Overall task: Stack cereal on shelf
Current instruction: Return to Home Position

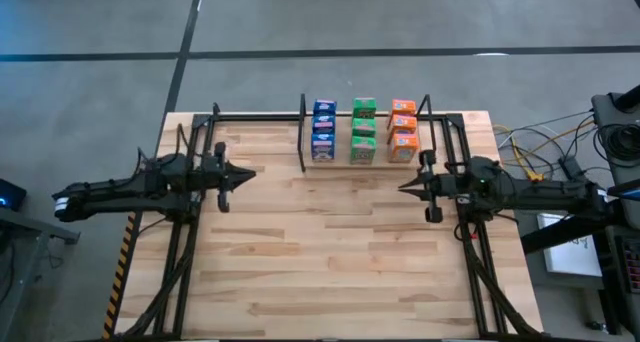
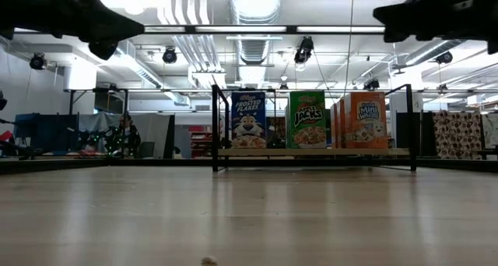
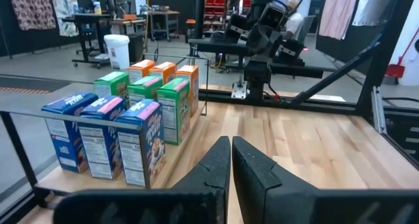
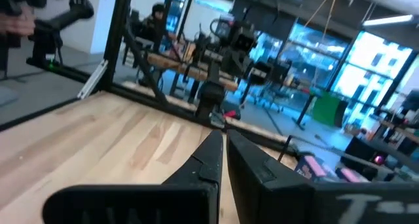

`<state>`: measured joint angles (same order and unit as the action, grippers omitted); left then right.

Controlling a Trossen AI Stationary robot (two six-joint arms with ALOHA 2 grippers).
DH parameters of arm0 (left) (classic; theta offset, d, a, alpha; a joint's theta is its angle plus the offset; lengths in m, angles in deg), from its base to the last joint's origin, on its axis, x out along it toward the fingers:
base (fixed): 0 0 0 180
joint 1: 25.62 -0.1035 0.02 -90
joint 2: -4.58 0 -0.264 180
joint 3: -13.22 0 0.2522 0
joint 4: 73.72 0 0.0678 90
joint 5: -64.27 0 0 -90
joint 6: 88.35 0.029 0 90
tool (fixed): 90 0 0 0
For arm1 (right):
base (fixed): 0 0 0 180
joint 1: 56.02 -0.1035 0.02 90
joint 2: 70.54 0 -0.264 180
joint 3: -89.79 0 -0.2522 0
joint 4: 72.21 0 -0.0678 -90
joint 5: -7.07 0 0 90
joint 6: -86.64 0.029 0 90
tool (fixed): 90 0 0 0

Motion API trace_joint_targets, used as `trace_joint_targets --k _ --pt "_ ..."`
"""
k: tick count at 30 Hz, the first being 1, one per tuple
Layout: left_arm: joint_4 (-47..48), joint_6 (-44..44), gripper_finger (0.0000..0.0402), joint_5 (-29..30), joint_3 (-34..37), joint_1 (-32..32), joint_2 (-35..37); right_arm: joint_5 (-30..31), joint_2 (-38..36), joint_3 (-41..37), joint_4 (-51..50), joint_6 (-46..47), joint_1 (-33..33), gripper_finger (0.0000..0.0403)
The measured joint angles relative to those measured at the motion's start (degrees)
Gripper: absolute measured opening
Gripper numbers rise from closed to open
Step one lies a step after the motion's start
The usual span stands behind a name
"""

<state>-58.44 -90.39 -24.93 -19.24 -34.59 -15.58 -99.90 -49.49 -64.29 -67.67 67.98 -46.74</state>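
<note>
High view, left tool (image 1: pixel 250 172): fingers closed, empty, above the left side of the pale wooden surface (image 1: pixel 330 262).
Small light-wood shelf in thin black rods (image 1: pixel 340 147): far edge, holding nine tiny printed cereal boxes: blue column (image 1: pixel 323 130), green column (image 1: pixel 363 130), orange column (image 1: pixel 403 130).
Right tool (image 1: pixel 402 189): closed, empty, right side.

On the shelf (image 2: pixel 393 152), a light-wood board in a thin black rod frame at the far edge of the desk (image 1: pixel 330 242), nine tiny cereal packs stand upright in three lines (printed fronts toward the near edge). The blue boxes (image 1: pixel 323 130) are leftmost, the green boxes (image 1: pixel 364 130) in the middle, and the orange boxes (image 1: pixel 403 130) rightmost.
</note>
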Motion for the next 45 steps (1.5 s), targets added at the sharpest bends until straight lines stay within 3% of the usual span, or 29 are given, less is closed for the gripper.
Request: trace_joint_targets --k 8,20,32,45 --pt "6.5 0.0 0.0000 0.0 0.7 0.0 8.8 0.1 -9.9 -3.9 -1.1 0.1 0.0 0.0013" --pt "7.4 1.0 0.0000 0.1 7.2 0.0 19.9 0.5 -19.1 -4.8 -10.2 0.8 0.0 0.0013" --pt "7.6 1.3 0.0000 0.3 9.0 0.0 20.2 3.9 -21.0 -5.0 -16.7 1.6 0.2 0.0013" --pt "7.6 1.3 0.0000 0.3 9.1 0.0 20.2 3.5 -20.7 -11.4 -14.8 5.0 0.2 0.0013"
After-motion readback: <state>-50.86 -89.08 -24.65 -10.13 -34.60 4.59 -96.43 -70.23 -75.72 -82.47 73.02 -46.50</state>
